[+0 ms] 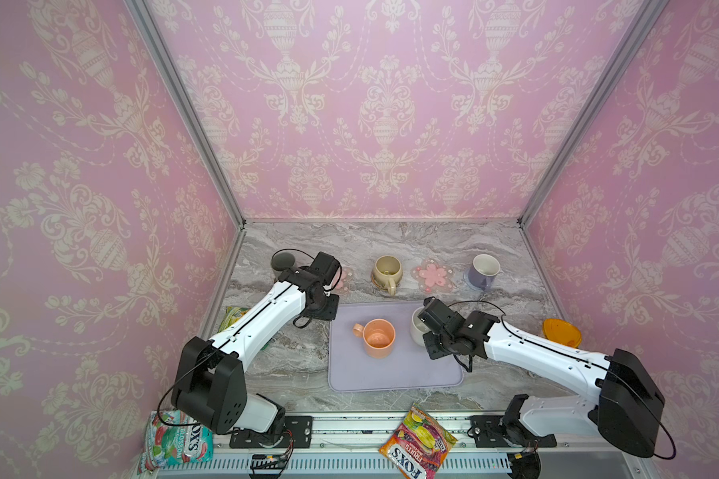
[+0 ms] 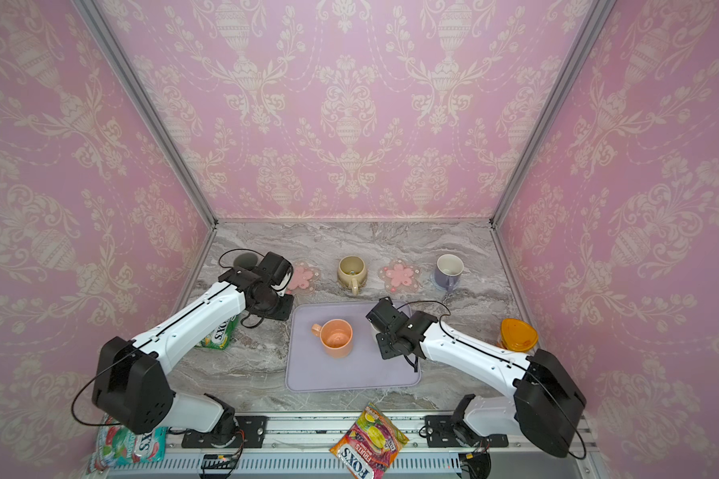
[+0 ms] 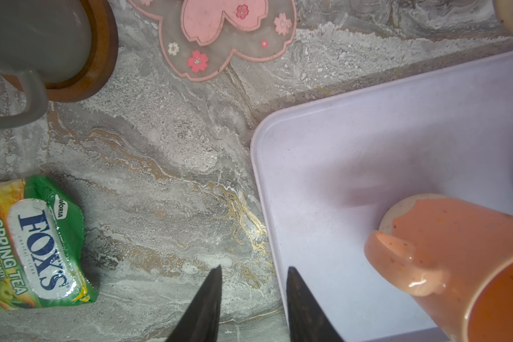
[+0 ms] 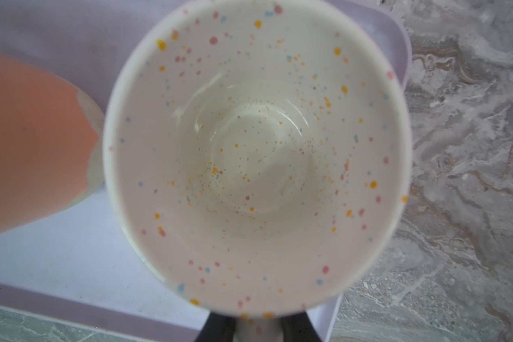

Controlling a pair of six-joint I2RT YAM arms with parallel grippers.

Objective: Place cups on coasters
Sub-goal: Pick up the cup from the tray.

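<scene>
Gripping the speckled white mug (image 4: 258, 148) by its handle with the right gripper (image 4: 258, 328), fingers clenched, at the far corner of the lavender tray (image 4: 42, 260), just beside the peach mug (image 4: 27, 142). Hovering the left gripper (image 3: 254, 269) over the tray's edge, fingers parted, holding nothing, near a pink-flower coaster (image 3: 219, 38).
</scene>
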